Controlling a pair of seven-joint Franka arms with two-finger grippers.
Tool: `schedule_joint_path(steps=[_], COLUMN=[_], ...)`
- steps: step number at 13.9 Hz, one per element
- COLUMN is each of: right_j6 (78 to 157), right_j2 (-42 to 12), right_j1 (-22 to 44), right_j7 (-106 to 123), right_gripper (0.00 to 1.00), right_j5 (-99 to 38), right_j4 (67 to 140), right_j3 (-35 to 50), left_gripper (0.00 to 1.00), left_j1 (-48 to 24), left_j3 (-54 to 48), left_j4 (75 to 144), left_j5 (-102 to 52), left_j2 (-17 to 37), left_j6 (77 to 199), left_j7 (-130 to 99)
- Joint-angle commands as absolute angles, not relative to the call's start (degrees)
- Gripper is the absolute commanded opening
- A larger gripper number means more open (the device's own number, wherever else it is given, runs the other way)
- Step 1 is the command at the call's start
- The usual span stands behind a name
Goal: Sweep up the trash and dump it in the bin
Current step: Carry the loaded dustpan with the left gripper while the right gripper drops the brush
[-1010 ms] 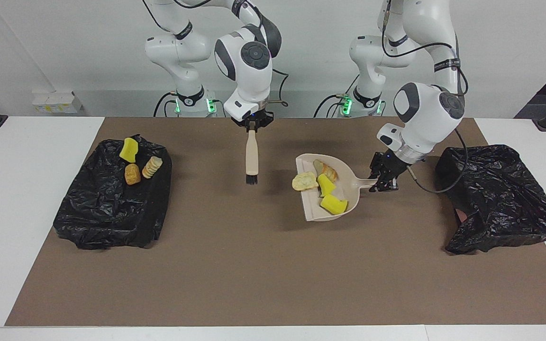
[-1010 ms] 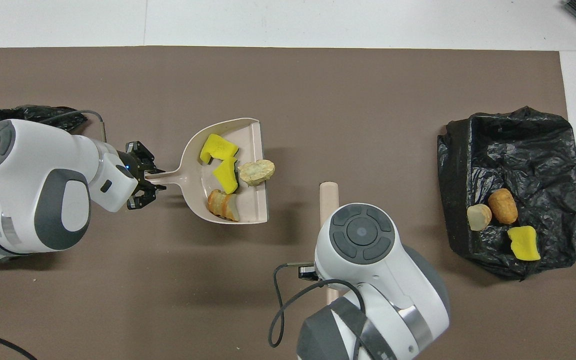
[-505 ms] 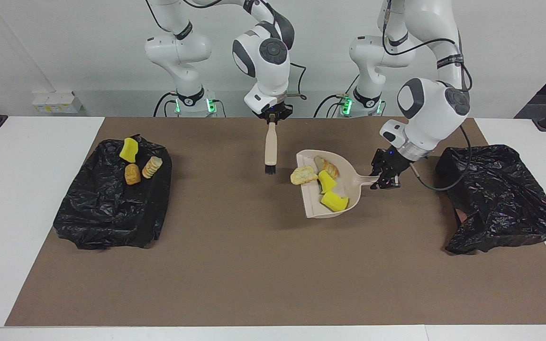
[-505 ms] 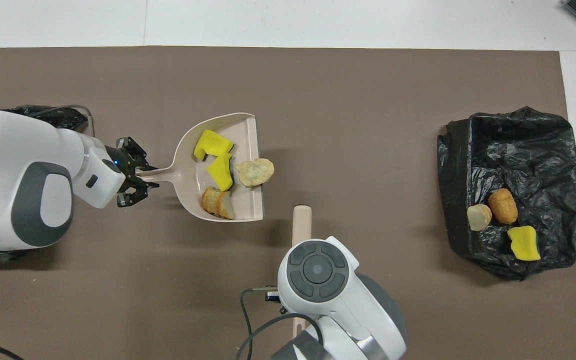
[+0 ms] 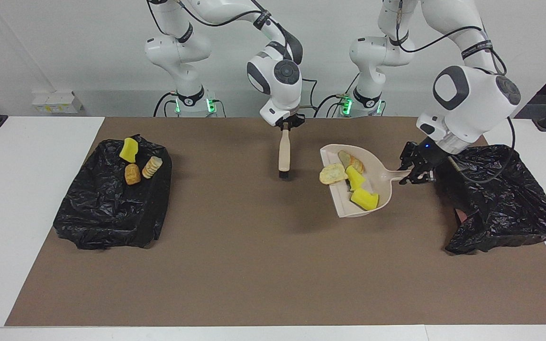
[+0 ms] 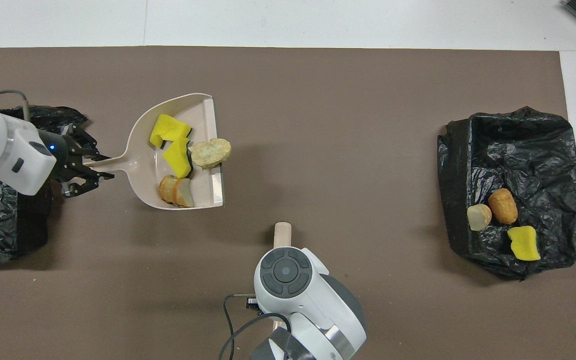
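Left gripper [image 5: 415,174] grips dustpan [image 5: 377,195] | brown mat [image 5: 254,265] | wall seemingly white

Over the last second the left gripper [image 5: 414,174] has carried the dustpan [image 5: 363,201] by its handle toward the left arm's end of the tabletop, so that the gripper now hangs at the edge of the black bin bag [image 5: 505,199] there. The trash [image 5: 354,184] has ridden along in the pan, the pale bread lump [image 5: 332,173] at its open lip. The right gripper [image 5: 286,125] has drawn the brush [image 5: 283,154] back toward the robots and toward the left arm's end.
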State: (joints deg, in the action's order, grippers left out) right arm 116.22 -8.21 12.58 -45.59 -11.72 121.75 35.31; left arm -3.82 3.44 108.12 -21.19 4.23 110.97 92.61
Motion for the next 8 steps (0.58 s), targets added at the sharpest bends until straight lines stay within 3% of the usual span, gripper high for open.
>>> schedule_joint_path(steps=[1,3,5,6,7,8], right_j6=[118.39,119.87,121.46,121.46,121.03,121.11], right_j2=[-7.38,-7.47,-7.38,-7.56,-7.65,-7.73], right_j1=[12.13,12.22,12.13,12.13,12.13,12.13], right_j7=[-43.68,-42.20,-40.43,-40.34,-40.34,-40.08], right_gripper=[0.00,0.05,0.30,0.49,0.85,1.00], right_j5=[-11.08,-10.55,-10.55,-10.55,-10.20,-8.98], right_j4=[123.57,124.79,125.77,125.51,125.16,124.72], right_j3=[35.68,35.68,35.68,35.68,35.68,35.68], left_gripper=[0.00,0.00,0.00,0.00,0.00,0.00], left_j1=[2.53,6.57,9.74,10.45,10.98,11.51], left_j3=[2.90,2.81,2.73,2.81,2.81,2.81], left_j4=[105.47,105.38,105.47,105.38,105.29,104.51], left_j5=[-25.83,-27.67,-29.87,-30.23,-30.06,-29.62], left_j2=[4.83,4.83,4.75,4.75,4.75,4.75], left_j6=[106.62,104.68,103.54,102.93,102.57,101.70], left_j7=[99.90,103.25,105.29,105.55,105.56,105.56])
